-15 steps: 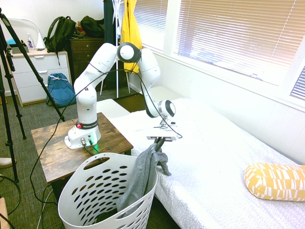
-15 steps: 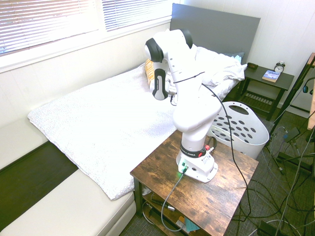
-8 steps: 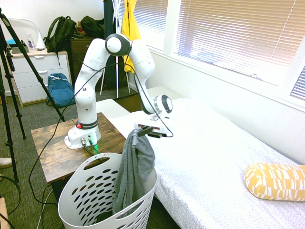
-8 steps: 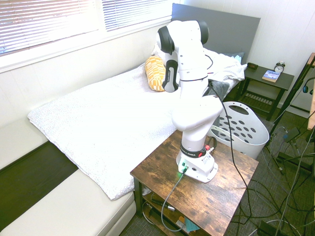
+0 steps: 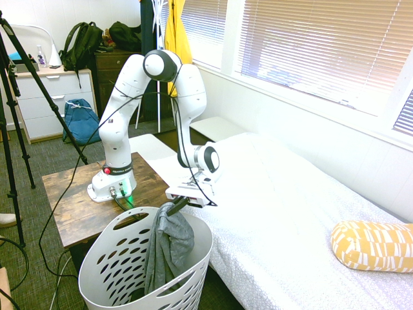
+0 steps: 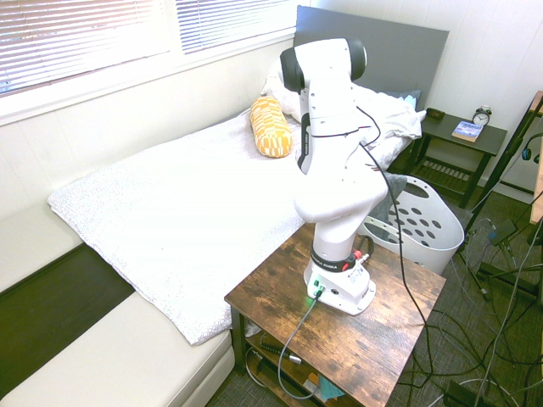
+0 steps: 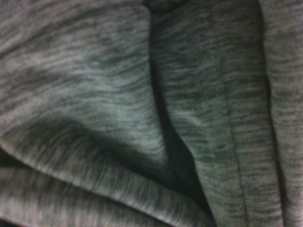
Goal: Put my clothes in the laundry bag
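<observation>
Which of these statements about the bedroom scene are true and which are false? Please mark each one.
1. The gripper is shut on the soft grey fabric garment. True.
2. The grey garment lies flat on the white bed. False: it hangs from the gripper into the white perforated plastic laundry basket.
3. The yellow patterned pillow rests on the bed. True.
4. The laundry basket stands on the wooden table. False: it stands on the floor beside the table.
5. The window blinds are pulled up fully. False: they are lowered.
</observation>
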Robot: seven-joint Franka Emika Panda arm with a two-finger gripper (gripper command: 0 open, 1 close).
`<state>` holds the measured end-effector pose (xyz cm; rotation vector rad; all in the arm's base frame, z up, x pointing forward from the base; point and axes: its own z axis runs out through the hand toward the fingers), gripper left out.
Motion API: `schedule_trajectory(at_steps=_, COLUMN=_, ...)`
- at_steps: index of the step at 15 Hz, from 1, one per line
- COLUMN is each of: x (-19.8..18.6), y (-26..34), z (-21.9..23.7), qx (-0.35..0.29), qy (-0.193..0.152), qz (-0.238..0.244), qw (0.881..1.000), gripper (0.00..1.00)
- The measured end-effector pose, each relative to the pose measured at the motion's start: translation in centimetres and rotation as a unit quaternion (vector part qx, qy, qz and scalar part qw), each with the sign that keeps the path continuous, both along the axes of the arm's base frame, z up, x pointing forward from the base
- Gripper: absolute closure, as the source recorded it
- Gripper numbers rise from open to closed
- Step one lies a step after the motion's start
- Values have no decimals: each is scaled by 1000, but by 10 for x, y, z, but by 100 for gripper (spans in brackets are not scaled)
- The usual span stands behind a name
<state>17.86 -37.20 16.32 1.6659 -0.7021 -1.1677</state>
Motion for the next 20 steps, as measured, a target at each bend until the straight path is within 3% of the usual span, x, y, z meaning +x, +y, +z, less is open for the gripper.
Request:
schedule_trajectory(at_steps=3, x=20, y=-7, z=-11, qx=18, qy=-77, qz=37, qw=996, gripper=0)
schedule_trajectory(at_steps=5, x=29, y=-10, z=-17, qx=28, qy=-139, qz=20, qw=990, gripper=0)
schedule_trajectory(at_steps=9, x=34, y=-22, z=-10, qx=34, qy=-170, qz=-24, qw=985, gripper=0)
schedule_trajectory(at_steps=11, x=38, y=-28, z=-9, qx=31, qy=-203, qz=-35, qw=978, gripper=0)
schedule_trajectory(at_steps=14, x=57, y=-35, z=-2, qx=13, qy=-271, qz=-96, qw=958, gripper=0)
schedule_trajectory(at_steps=17, x=49, y=-53, z=14, qx=-10, qy=-316, qz=-154, qw=936, gripper=0)
schedule_trajectory(at_steps=20, x=58, y=-54, z=37, qx=22, qy=-353, qz=-208, qw=912, gripper=0)
